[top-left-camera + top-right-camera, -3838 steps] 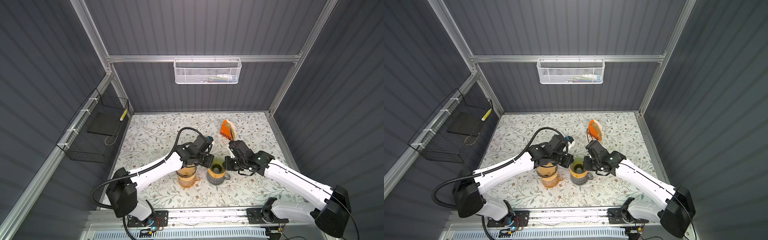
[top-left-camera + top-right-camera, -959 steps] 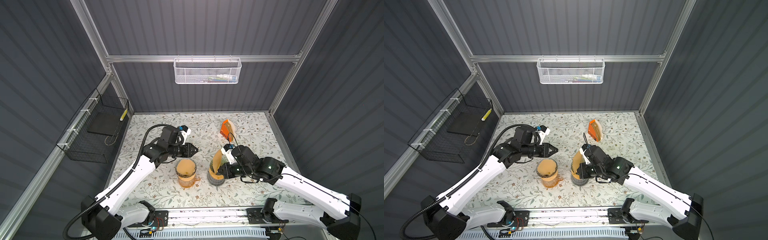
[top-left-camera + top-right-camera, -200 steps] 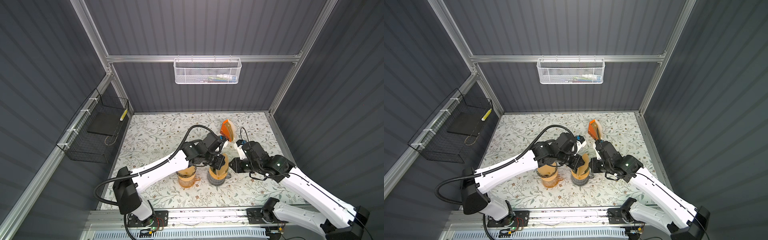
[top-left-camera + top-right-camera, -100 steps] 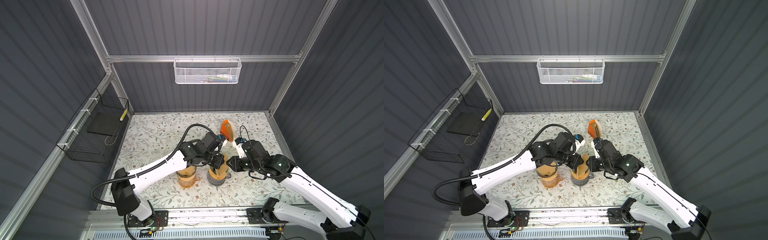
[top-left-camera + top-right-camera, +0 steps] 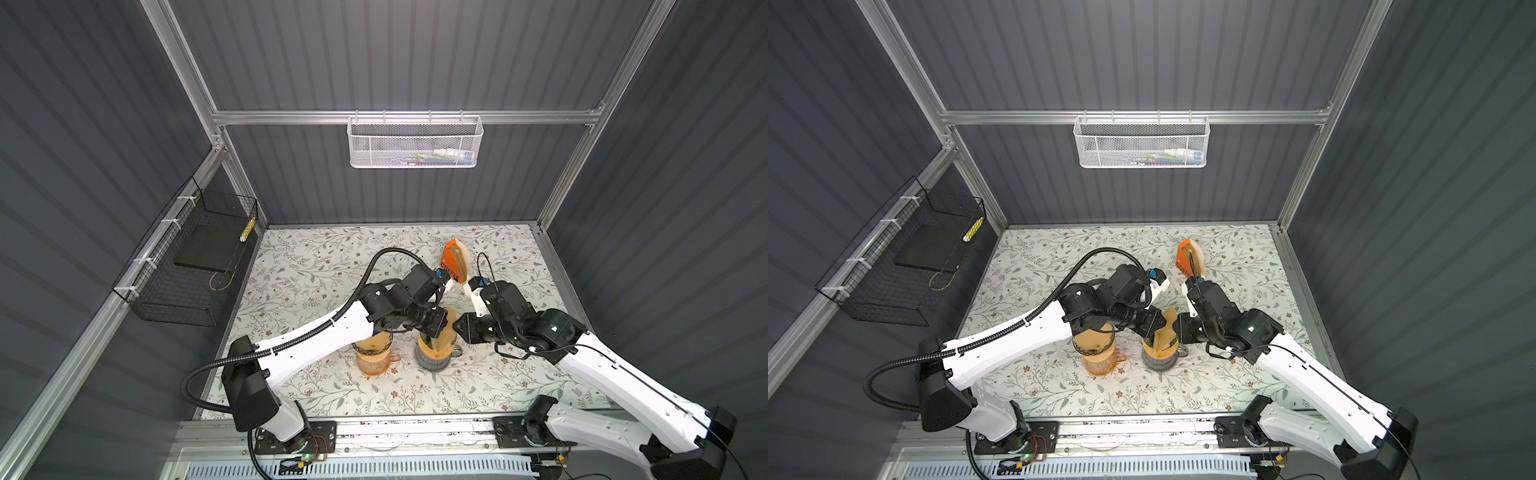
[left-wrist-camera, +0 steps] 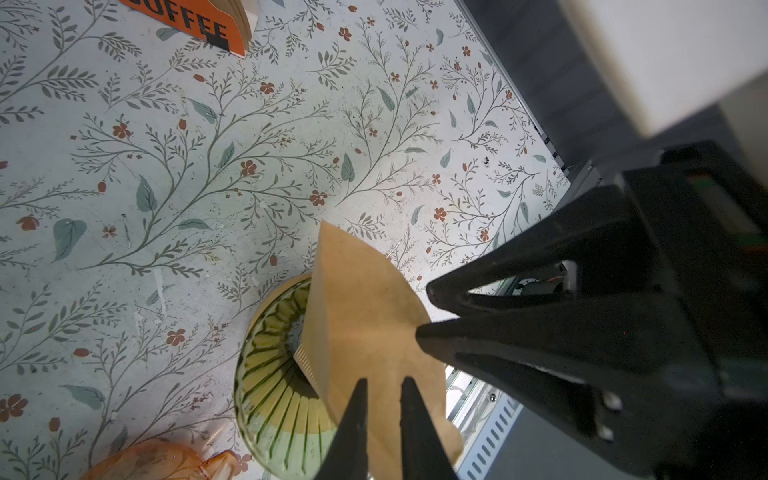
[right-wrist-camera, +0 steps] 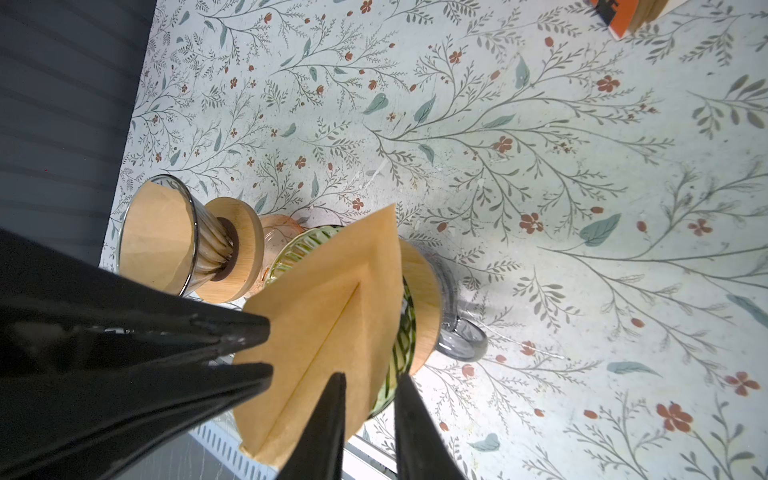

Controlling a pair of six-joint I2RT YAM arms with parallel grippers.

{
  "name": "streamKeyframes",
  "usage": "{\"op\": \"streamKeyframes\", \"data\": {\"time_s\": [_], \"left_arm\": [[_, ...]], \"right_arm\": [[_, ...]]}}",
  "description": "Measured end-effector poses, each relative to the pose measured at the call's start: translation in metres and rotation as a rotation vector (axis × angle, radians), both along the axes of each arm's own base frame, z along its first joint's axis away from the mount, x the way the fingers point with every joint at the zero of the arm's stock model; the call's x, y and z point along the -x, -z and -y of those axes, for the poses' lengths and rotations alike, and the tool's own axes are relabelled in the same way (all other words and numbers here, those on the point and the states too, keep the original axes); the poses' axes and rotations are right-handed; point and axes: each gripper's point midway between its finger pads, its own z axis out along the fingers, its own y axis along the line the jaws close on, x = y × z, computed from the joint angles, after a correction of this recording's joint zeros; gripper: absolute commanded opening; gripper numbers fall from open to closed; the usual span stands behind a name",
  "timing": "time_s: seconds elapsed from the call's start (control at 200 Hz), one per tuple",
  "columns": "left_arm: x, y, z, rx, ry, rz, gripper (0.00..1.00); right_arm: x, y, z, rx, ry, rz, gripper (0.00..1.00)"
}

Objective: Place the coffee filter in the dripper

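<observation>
Folded coffee filter [image 7: 332, 299] stands in green dripper [image 6: 270, 374]; I see left gripper [image 6: 383, 380], right gripper [image 7: 370, 376] narrowed at its edges, can't tell if pinching

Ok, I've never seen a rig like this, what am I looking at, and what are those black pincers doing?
Two white robot arms work over a flowered table. Both wide pictures look down from overhead; the close-ups come from cameras on each wrist. The left gripper and right gripper are pincers, both nearly closed at opposite edges of a brown coffee filter standing in the green dripper on a grey mug. Whether either pinches it isn't clear. Beside it, a second dripper already lined sits on an orange jug; an orange filter box stands behind.
</observation>
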Motion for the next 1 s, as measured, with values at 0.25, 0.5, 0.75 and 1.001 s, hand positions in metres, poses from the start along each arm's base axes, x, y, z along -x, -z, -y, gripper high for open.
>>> {"op": "streamKeyframes", "data": {"time_s": [0.25,0.5,0.75,1.001], "left_arm": [[0.000,0.003,-0.003,-0.015,-0.007,0.002,0.17],[-0.001,0.008,-0.009,-0.030,-0.019,0.009,0.17],[0.001,0.022,-0.018,-0.068,-0.028,0.000,0.16],[0.002,0.027,-0.021,-0.081,-0.033,0.000,0.16]], "right_arm": [[-0.003,0.003,-0.004,-0.001,-0.003,-0.004,0.19],[-0.007,0.006,-0.008,0.003,-0.004,-0.008,0.16],[-0.009,0.011,-0.010,0.015,-0.005,-0.020,0.14],[-0.009,0.016,-0.011,0.031,-0.006,-0.030,0.13]]}}
